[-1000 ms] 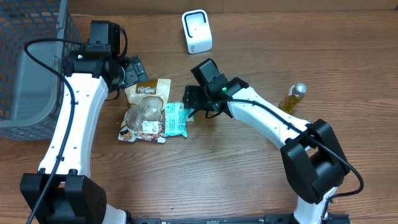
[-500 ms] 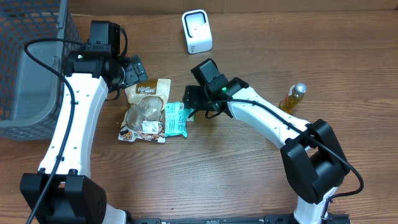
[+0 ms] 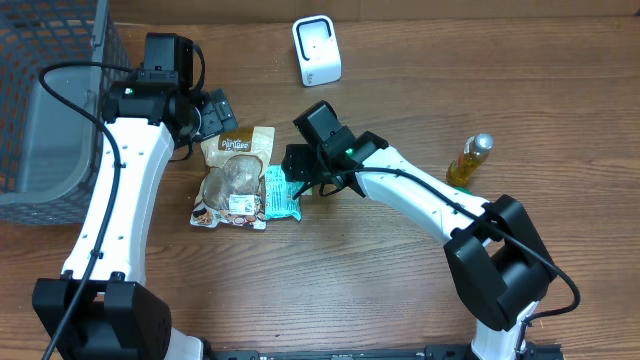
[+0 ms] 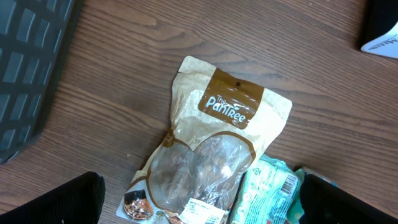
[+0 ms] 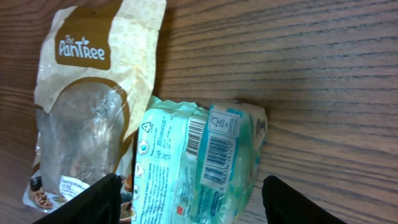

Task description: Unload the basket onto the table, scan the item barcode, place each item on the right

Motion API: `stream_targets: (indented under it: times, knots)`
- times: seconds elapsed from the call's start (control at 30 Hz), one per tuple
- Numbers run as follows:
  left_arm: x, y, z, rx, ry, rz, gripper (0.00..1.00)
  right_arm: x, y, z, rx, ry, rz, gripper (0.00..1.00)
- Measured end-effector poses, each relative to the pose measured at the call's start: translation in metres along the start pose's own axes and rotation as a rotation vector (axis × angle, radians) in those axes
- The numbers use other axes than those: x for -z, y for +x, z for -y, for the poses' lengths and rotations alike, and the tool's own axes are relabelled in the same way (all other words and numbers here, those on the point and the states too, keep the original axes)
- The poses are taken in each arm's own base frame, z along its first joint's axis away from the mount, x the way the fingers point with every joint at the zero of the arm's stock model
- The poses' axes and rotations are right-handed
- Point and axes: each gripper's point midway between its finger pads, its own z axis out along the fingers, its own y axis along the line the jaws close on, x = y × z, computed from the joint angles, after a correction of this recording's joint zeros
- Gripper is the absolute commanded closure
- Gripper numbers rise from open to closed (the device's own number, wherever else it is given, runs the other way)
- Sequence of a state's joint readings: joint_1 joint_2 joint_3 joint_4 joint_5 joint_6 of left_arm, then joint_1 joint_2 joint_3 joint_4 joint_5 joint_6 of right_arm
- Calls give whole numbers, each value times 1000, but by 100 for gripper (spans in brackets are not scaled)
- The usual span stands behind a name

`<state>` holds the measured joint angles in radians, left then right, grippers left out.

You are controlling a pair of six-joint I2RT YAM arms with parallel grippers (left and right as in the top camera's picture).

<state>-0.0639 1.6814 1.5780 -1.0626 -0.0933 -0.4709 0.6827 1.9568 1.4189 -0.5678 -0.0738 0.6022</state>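
Tissue pack [image 5: 199, 168] is judged soft, light — best pinched widthwise. Jaws of left gripper [image 4: 202, 202] and right gripper [image 5: 193, 199] are spread, empty.

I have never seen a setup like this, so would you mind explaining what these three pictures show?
These are two robot arms at a wooden table, each ending in a two-finger gripper. One picture looks down from above; the other two come from cameras on the wrists, so the dark shapes in their lower corners are the fingers. On the table lie a brown snack pouch, a teal packet with its barcode up, a white scanner, a small bottle and a grey basket. The right gripper hangs open astride the teal packet; the left gripper is open near the pouch. Nothing is held.
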Motion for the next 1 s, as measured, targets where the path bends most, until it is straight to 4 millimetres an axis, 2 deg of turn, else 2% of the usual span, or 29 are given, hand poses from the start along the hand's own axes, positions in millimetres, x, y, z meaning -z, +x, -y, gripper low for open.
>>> stream_targets:
  times: [0.3,0.47,1.0]
  knots:
    - [0,0,0,0,0,0,0,-14,4,6,-3,18,-18,28]
    - [0,0,0,0,0,0,0,-15,3,5,-2,15,-13,28]
    - [0,0,0,0,0,0,0,-22,2,9,-2,31,-3,36]
